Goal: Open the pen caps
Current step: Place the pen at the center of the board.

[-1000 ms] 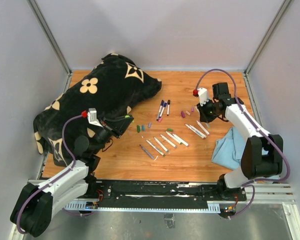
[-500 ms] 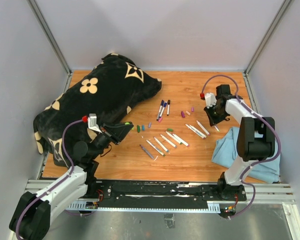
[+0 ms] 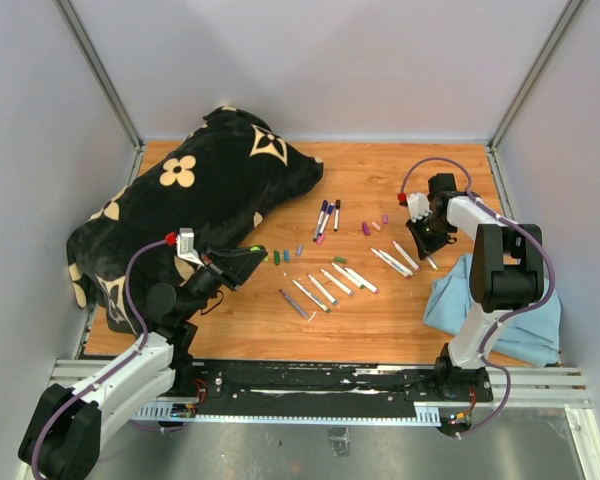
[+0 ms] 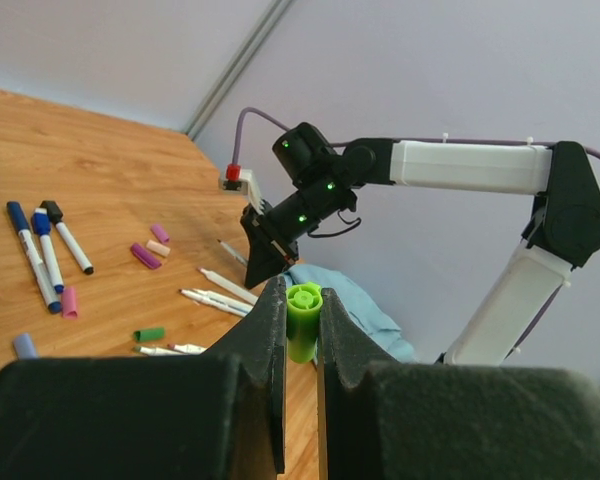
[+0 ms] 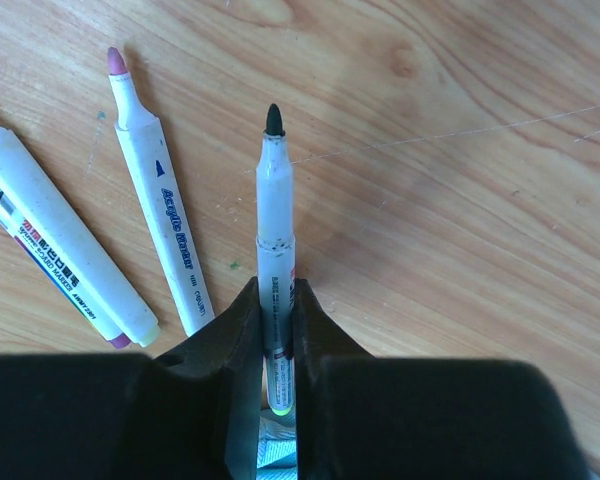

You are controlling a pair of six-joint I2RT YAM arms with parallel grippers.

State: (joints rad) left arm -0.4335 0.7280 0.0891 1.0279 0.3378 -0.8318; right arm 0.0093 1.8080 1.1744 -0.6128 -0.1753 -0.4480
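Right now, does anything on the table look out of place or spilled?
Nothing spilled or broken. Only the black patterned blanket looks odd: it lies heaped over the table at its left side, close by the left gripper.

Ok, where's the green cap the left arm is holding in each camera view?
Top external: the green cap is left of centre, at the tip of the left gripper.
Left wrist: the green cap is dead centre, pinched in the left gripper's jaws.
Right wrist: not in it.
Shared landmark: the right gripper, clamped on an uncapped pen, shows in all three.
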